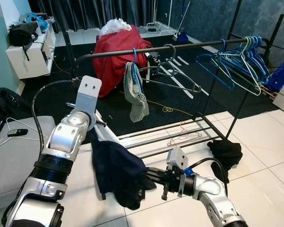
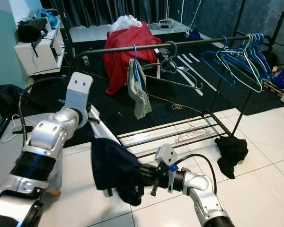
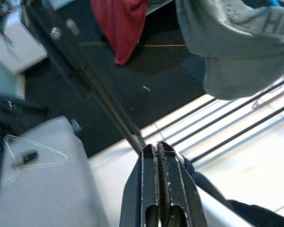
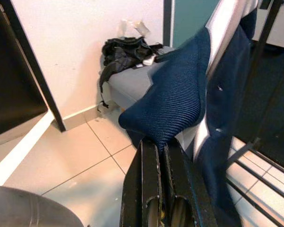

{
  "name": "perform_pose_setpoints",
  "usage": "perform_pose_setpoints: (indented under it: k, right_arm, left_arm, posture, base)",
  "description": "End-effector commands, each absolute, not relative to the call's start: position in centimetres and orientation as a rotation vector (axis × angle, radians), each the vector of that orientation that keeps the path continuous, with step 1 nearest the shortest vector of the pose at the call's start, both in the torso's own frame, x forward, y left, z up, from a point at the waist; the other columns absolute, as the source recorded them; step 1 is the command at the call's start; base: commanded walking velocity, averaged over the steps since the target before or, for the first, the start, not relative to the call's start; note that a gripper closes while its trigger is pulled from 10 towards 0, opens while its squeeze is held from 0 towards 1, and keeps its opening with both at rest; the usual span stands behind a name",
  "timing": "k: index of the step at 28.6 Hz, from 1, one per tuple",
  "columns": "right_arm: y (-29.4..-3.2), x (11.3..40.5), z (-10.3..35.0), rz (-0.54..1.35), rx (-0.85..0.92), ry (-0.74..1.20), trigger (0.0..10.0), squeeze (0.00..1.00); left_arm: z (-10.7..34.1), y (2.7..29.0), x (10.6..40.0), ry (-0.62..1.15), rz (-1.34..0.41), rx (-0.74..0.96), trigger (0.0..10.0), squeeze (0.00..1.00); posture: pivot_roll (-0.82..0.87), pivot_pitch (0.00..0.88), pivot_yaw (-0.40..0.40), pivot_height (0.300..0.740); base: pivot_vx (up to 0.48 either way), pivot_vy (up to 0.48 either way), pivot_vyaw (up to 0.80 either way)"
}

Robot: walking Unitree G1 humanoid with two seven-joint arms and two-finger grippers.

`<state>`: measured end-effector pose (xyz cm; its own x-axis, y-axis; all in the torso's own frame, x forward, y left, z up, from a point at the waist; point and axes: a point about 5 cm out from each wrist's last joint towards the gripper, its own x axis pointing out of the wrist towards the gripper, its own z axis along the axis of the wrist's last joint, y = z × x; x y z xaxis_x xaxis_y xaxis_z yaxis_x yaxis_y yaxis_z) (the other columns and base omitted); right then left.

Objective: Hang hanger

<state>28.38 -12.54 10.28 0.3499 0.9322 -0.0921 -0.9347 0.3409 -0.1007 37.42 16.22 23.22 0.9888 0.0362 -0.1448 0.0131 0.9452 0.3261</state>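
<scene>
A navy garment hangs from my grippers low in front of the black clothes rail. My left gripper is raised beside the rail's left post, fingers shut, with the garment running off just beneath them. My right gripper reaches in from the right at knee height and is shut on a fold of the navy garment. The rail carries a grey garment on a blue hanger, a black hanger and several blue hangers.
A red cloth drapes over something behind the rail. On the rack's lower bars lies a pink hanger, and a black garment lies on the tiles by its foot. A grey cushion sits at my left.
</scene>
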Motion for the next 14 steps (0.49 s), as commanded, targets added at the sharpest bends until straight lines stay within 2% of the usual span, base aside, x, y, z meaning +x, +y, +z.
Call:
perform_pose_setpoints:
  k: [1,3,6,8,10,12,14]
  right_arm:
    - [-13.3,27.6,9.8,1.250,-0.155,0.086,0.0,0.00]
    - [-15.1,27.0,9.3,1.264,-0.213,0.185,0.0,0.00]
    - [-16.0,27.1,9.4,1.244,-0.239,0.205,0.0,0.00]
    - [-17.6,27.8,10.6,1.176,-0.252,0.194,0.0,0.00]
    - [-18.0,27.9,11.0,1.157,-0.253,0.190,0.0,0.00]
    - [-19.6,28.8,12.1,1.090,-0.287,0.181,0.0,0.00]
    - [-19.6,28.8,12.1,1.090,-0.287,0.181,0.0,0.00]
  left_arm:
    - [22.6,17.0,37.5,0.129,-0.021,0.416,10.0,0.00]
    - [21.5,16.9,37.2,0.142,-0.164,0.457,10.0,0.00]
    - [20.9,17.0,37.0,0.138,-0.217,0.544,10.0,0.00]
    - [19.7,17.5,36.7,0.174,-0.287,0.630,10.0,0.00]
    - [19.4,17.7,36.7,0.185,-0.303,0.645,10.0,0.00]
    - [18.6,17.9,36.0,0.218,-0.415,0.699,10.0,0.00]
    - [18.6,17.9,36.0,0.218,-0.415,0.699,10.0,0.00]
  posture:
    - [-0.08,0.058,0.040,0.740]
    - [-0.09,0.056,0.042,0.740]
    - [-0.09,0.053,0.040,0.740]
    - [-0.08,0.048,0.036,0.740]
    - [-0.08,0.048,0.036,0.740]
    - [-0.09,0.045,0.034,0.740]
    - [-0.09,0.045,0.034,0.740]
  base:
    - [0.000,0.000,0.00]
    - [0.000,0.000,0.00]
    - [0.000,0.000,0.00]
    - [0.000,0.000,0.00]
    - [0.000,0.000,0.00]
    - [0.000,0.000,0.00]
    - [0.000,0.000,0.00]
